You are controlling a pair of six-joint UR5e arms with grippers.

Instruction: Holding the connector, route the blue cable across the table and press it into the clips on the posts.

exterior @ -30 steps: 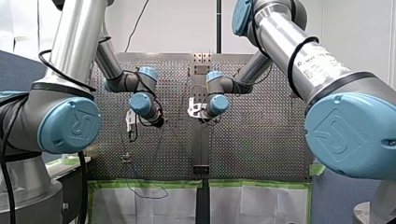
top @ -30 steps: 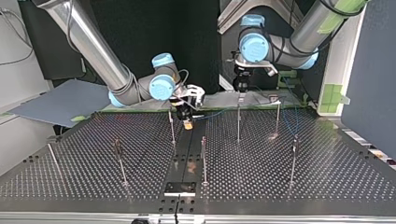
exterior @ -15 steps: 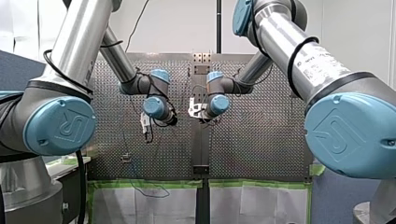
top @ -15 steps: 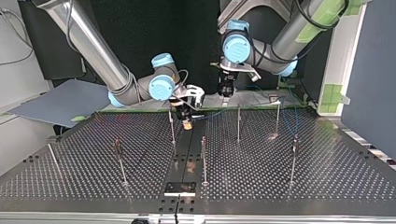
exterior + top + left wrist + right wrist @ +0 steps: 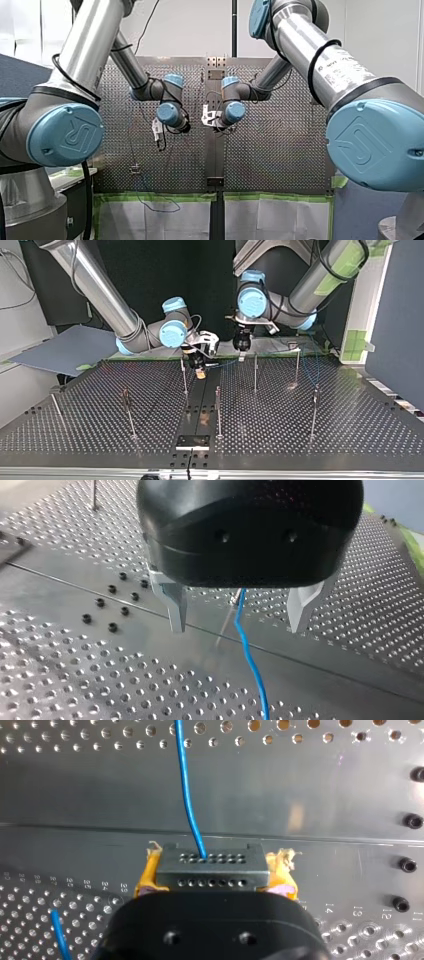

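Clamped shut on the connector (image 5: 210,865), my right gripper (image 5: 212,876) holds the small grey block between its yellow pads (image 5: 145,874), with the face and its rows of holes pointing away from the wrist. The blue cable (image 5: 187,800) leaves one of the upper holes and runs straight ahead over the flat metal strip in the middle of the table (image 5: 310,780).

Seen from the top view, this gripper (image 5: 200,371) hangs low over the far middle of the table (image 5: 310,440), just beside a thin post (image 5: 184,377). The cable (image 5: 225,363) stretches from it toward the view's right.

My left gripper (image 5: 239,624) is spread wide and holds nothing. Its metal fingers (image 5: 175,605) stand on either side of the cable (image 5: 250,665), which passes between them and touches neither. A thin post (image 5: 226,622) also shows between the fingers, close to the cable. In the top view this gripper (image 5: 242,354) hovers above the far edge, near another post (image 5: 255,372). Farther to that view's right the cable (image 5: 306,372) hangs beside a third post (image 5: 297,365). More posts (image 5: 315,410) stand apart across the table.
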